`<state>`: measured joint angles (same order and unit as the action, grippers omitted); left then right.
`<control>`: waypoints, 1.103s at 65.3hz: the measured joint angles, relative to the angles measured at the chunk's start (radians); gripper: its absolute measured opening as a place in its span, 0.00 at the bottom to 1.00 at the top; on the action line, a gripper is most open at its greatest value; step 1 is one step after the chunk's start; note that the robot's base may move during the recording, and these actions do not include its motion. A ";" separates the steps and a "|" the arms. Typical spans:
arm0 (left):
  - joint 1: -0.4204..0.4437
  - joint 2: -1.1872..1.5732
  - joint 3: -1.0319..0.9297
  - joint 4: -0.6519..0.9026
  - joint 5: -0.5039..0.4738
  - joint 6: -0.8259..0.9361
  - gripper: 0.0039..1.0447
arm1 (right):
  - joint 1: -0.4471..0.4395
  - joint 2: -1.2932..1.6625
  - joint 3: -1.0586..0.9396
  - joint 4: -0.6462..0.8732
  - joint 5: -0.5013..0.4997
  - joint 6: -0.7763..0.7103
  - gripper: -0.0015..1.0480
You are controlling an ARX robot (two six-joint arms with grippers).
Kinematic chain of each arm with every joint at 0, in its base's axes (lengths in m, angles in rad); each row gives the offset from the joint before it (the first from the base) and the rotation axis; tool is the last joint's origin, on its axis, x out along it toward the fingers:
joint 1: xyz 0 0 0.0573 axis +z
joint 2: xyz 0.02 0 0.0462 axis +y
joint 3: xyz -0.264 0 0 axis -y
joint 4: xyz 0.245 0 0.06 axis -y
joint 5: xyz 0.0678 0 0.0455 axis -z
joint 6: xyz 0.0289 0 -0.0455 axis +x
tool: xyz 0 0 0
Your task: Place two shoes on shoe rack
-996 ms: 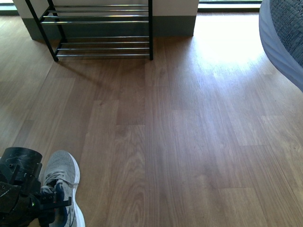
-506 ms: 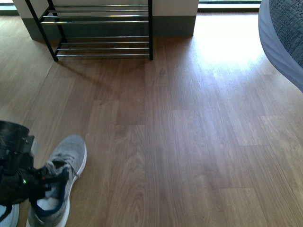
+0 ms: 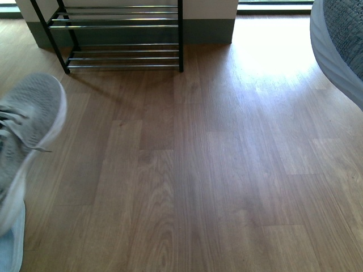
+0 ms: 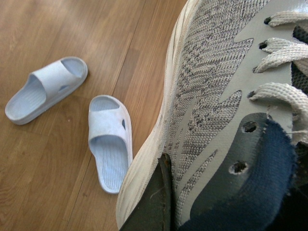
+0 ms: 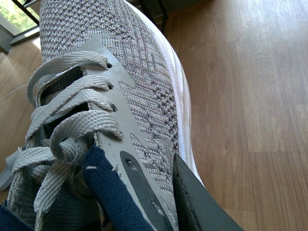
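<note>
At the far left of the front view, around 9 o'clock, a grey knit sneaker (image 3: pixel 28 124) is hanging in the air, blurred and looming large, its toe pointing toward 1 o'clock and its white sole running down its right side. Under it, at 7 o'clock, the edge of a pale blue slipper (image 3: pixel 11 243) is showing on the wooden floor (image 3: pixel 227 170). The shoe rack (image 3: pixel 180 39) is standing at 11 o'clock, well apart from the sneaker, and its chrome rods are carrying nothing in the part that shows. At 2 o'clock a grey quilted cover (image 3: pixel 340 45) with a pale edge is reaching in. In the left wrist view the sneaker (image 4: pixel 211 82) is filling the right half of the frame, with two pale blue slippers (image 4: pixel 45 89) lying on the boards well below it. The left gripper (image 4: pixel 161 187) is clamping it: one dark finger is pressing the side by the sole, just beside the navy collar, while the other finger is hidden. In the right wrist view the right gripper (image 5: pixel 190 192) is gripping a second sneaker (image 5: pixel 110 62) in the same way, one dark finger lying against the knit side next to the navy tongue and laces. This shoe is not appearing in the front view.
</note>
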<state>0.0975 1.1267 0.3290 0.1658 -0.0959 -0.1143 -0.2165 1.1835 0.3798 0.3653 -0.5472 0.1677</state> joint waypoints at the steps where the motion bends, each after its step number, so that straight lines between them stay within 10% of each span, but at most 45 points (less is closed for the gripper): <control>1: 0.004 -0.028 0.000 -0.018 0.003 0.001 0.01 | 0.000 0.000 0.000 0.000 0.000 0.000 0.02; 19: 0.125 -0.538 0.002 -0.323 0.050 0.121 0.01 | 0.000 0.000 0.000 0.000 0.000 0.000 0.02; 72: 0.133 -0.564 0.003 -0.330 0.051 0.164 0.01 | 0.000 0.000 0.000 0.000 0.000 0.000 0.02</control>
<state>0.2302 0.5629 0.3321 -0.1638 -0.0452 0.0502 -0.2165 1.1835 0.3798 0.3653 -0.5472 0.1677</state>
